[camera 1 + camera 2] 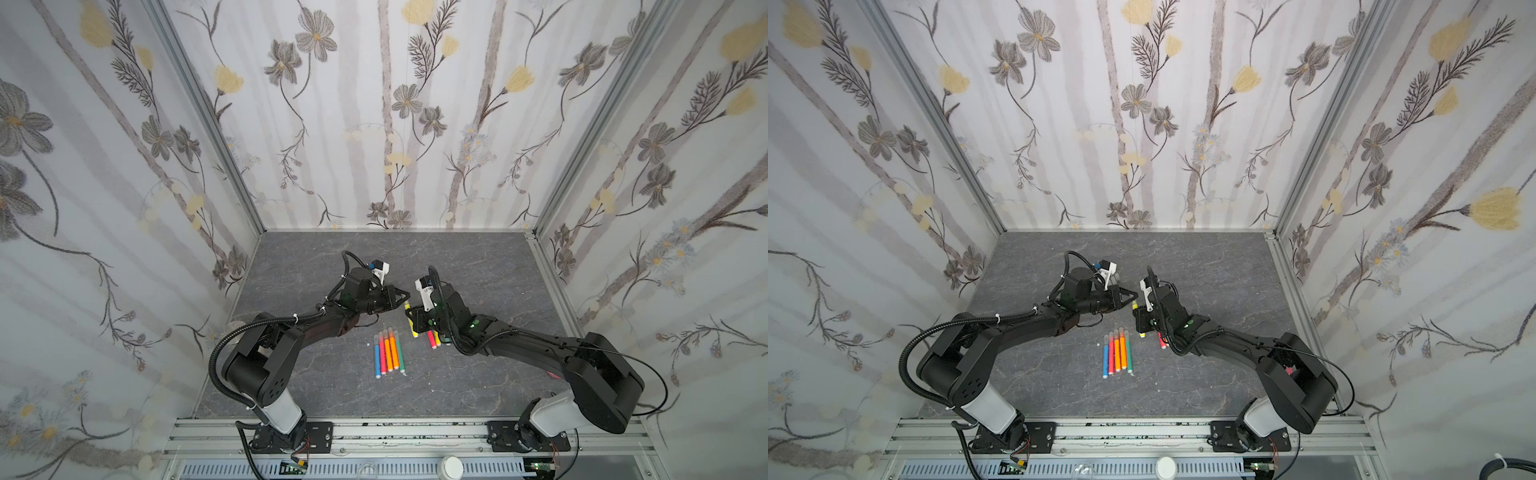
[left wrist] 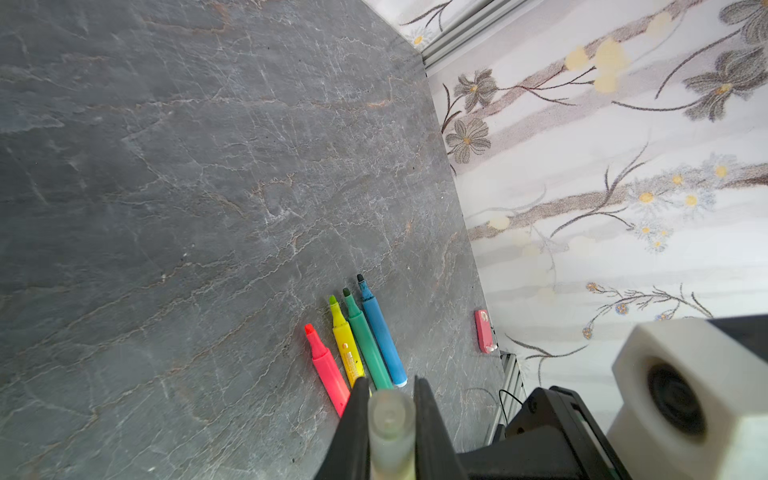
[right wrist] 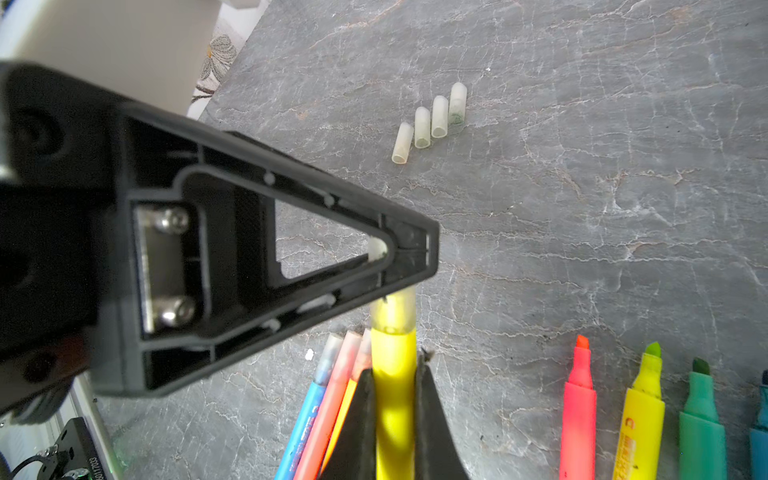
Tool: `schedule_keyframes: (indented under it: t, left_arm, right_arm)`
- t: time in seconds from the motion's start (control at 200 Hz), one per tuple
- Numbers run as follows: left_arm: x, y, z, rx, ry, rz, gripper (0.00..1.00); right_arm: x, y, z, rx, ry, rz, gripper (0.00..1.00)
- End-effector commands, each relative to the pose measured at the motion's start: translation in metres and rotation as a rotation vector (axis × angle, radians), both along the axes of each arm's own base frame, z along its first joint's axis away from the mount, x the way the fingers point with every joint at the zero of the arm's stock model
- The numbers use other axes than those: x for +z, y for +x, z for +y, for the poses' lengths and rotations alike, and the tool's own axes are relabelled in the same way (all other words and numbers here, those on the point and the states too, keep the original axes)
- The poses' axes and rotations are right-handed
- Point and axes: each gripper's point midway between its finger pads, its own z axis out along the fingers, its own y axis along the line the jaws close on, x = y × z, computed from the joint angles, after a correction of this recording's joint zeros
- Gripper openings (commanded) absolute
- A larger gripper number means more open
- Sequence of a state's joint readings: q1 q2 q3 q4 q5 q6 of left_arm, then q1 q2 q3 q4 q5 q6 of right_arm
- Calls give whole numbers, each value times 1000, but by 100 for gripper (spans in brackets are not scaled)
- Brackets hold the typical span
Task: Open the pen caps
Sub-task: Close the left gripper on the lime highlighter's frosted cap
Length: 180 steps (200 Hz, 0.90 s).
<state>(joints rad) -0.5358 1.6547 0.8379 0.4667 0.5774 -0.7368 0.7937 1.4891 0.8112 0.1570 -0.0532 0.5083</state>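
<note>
My R gripper (image 3: 392,370) clamps yellow plastic marker pen (image 3: 392,419) btwn the arms; L gripper (image 2: 390,386) pinches its translucent whitish cap (image 2: 390,417), not off yet. 4 loose caps (image 3: 430,120) done, 5 capped pens (image 1: 389,351) left.

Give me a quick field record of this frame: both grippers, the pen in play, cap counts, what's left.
left gripper: jaws shut on the cap
right gripper: jaws shut on the yellow pen, at its barrel
cap state: seated on the yellow pen, not yet pulled off
loose caps: four, in a row on the table
uncapped pens: four side by side (pink, yellow, green, blue)
capped pens: five in a row between the arms
</note>
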Motion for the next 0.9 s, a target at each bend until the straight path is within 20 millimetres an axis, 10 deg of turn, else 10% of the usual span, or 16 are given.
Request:
schedule_keyframes:
  t: [0.0,0.28,0.729,0.894]
  left_arm:
    - [3,3,-1,-2,-3,-17,13]
    - [-2,2,-1,-6,2,-7,21]
    - [3,-1,-4,-19,-20,-9,0]
    - [8,-1,-5,-22,-41,-11,0]
  right_arm:
    - [14,5,7,3,47,-36,0]
    - [17,7,6,-8,56,-46,0]
    - [11,9,7,-11,49,-37,0]
    - [11,9,6,-13,56,-41,21]
